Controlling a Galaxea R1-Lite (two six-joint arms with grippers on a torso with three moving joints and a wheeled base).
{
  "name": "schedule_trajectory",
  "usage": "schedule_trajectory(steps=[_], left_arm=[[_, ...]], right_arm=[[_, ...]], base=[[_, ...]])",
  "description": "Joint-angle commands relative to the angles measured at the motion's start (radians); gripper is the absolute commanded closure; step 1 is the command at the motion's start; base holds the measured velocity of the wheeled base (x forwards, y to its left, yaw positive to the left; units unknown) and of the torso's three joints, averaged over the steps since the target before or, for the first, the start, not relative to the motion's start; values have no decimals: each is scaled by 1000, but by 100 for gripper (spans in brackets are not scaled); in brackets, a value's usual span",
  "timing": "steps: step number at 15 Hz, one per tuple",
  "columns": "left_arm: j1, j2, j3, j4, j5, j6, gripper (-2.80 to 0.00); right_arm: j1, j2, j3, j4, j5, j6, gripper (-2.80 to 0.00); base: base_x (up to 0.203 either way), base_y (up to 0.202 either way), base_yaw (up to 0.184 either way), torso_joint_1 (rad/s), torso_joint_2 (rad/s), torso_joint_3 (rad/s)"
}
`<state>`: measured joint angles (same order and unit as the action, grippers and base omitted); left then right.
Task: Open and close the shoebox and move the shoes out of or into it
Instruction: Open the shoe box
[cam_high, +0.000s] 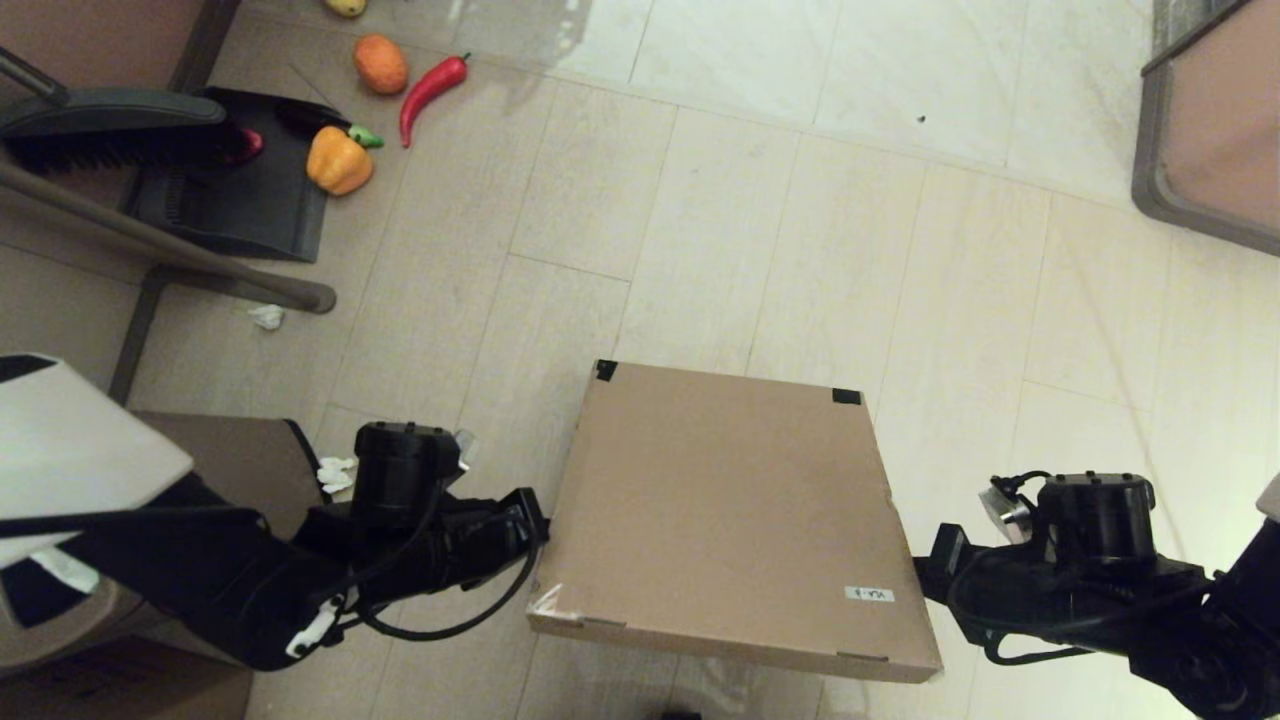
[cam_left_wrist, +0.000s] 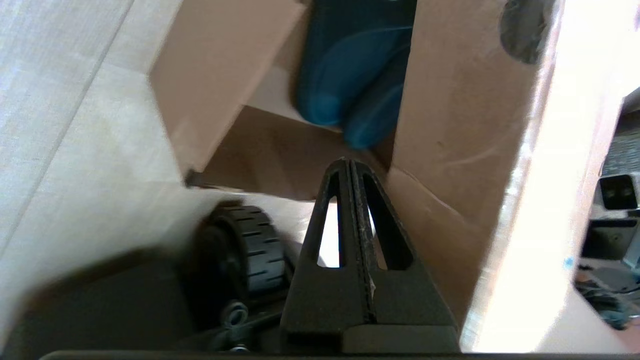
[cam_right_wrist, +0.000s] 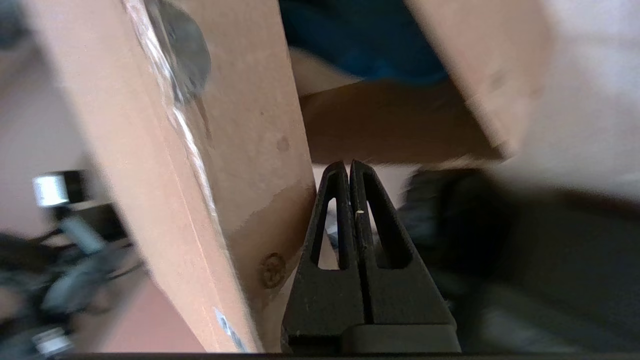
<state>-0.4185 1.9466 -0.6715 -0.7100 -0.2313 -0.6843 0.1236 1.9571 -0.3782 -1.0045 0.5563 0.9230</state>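
The shoebox (cam_high: 730, 515) lies on the floor between my arms, its brown lid tilted up at the near edge, with black tape at the far corners and a white sticker (cam_high: 868, 594). My left gripper (cam_high: 538, 527) is shut at the lid's left side, and my right gripper (cam_high: 927, 570) is shut at its right side. In the left wrist view the shut left gripper (cam_left_wrist: 348, 162) sits just under the raised lid (cam_left_wrist: 450, 125), with the teal-blue shoes (cam_left_wrist: 350, 75) inside the box. The right wrist view shows the right gripper (cam_right_wrist: 348, 164) beside the lid (cam_right_wrist: 240, 125) and the shoes (cam_right_wrist: 360, 45) within.
A black dustpan (cam_high: 240, 200) and brush lie at the far left with an orange pepper (cam_high: 338, 160), a red chilli (cam_high: 430, 90) and an orange fruit (cam_high: 381, 63). A brown bin (cam_high: 60, 620) stands near left. Furniture (cam_high: 1215, 130) is at far right. A robot wheel (cam_left_wrist: 250, 250) sits near the box.
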Motion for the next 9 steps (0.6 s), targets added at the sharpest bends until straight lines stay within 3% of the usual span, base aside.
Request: schedule_trajectory(steps=[1, 5, 9], left_arm=[[-14, -29, 2, -3, 0, -17, 0], [-67, -91, -9, 55, 26, -97, 0], [-81, -150, -12, 94, 38, -140, 0]], right_arm=[[0, -55, 9, -6, 28, 44, 0], [0, -115, 9, -7, 66, 159, 0], [-5, -189, 4, -52, 70, 390, 0]], base=[[0, 0, 0, 0, 0, 0], [0, 0, 0, 0, 0, 0], [0, 0, 0, 0, 0, 0]])
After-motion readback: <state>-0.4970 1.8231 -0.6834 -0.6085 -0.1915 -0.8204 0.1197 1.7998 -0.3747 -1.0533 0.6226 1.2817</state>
